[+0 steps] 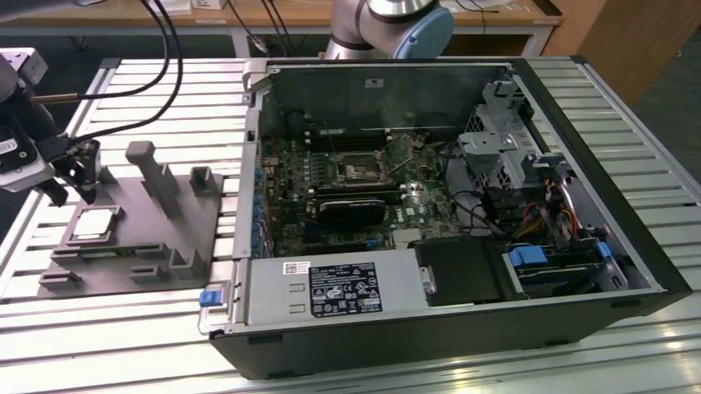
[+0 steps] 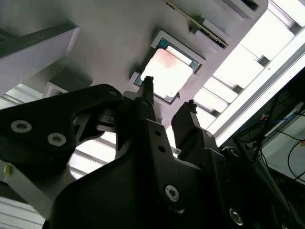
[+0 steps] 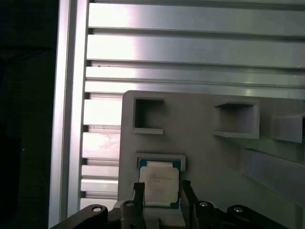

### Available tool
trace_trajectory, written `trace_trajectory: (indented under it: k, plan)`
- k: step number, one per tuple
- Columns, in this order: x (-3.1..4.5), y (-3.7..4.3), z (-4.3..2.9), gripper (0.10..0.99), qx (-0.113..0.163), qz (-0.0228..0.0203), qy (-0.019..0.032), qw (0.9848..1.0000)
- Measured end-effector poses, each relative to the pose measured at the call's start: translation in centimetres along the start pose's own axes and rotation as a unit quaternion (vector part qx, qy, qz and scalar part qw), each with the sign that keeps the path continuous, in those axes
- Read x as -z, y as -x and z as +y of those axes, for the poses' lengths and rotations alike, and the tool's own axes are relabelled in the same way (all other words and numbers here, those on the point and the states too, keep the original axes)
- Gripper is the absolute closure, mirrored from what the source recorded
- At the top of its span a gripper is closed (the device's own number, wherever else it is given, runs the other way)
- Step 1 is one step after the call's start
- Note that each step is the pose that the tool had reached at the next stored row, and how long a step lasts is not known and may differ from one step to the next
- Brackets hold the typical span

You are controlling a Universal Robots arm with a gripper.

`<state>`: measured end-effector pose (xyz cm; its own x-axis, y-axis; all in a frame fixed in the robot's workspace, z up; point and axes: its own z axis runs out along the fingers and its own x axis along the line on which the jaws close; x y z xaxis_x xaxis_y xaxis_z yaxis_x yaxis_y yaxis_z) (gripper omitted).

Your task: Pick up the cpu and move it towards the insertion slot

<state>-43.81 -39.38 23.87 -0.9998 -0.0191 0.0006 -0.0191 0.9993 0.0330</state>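
Note:
The cpu (image 1: 93, 226) is a flat silvery square lying in a recess of the grey plastic fixture (image 1: 164, 238), at the exterior view's left. My gripper (image 1: 68, 193) hangs just above and slightly behind it, open, with nothing between the dark fingers. Both wrist views show the cpu (image 3: 159, 187) (image 2: 167, 72) beyond the two fingertips (image 3: 139, 191), which stand apart on either side of it without touching. The insertion slot (image 1: 359, 171) is a small silver-framed socket with a dark centre on the green board inside the opened computer case.
The fixture carries upright posts (image 1: 148, 168) close to my gripper. The computer case (image 1: 460, 205) lies open on a slatted aluminium table (image 1: 143, 90), with its metal wall (image 1: 254, 164) between fixture and board. Black cables (image 1: 164, 49) trail to the arm.

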Motion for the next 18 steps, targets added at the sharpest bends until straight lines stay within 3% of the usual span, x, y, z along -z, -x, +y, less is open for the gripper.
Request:
trace_trajectory:
  k: [1, 4, 5, 18]
  plan:
    - [-0.04, 0.0, 0.0, 0.616, 0.0, 0.0, 0.0, 1.0]
    - [-0.2, 0.0, -0.01, 0.561, 0.0, 0.0, 0.0, 1.0]
    - [-0.25, 0.0, -0.01, 0.494, 0.0, 0.0, 0.0, 1.0]
    - [-0.7, 0.0, -0.03, 0.494, 0.0, 0.0, 0.0, 1.0]
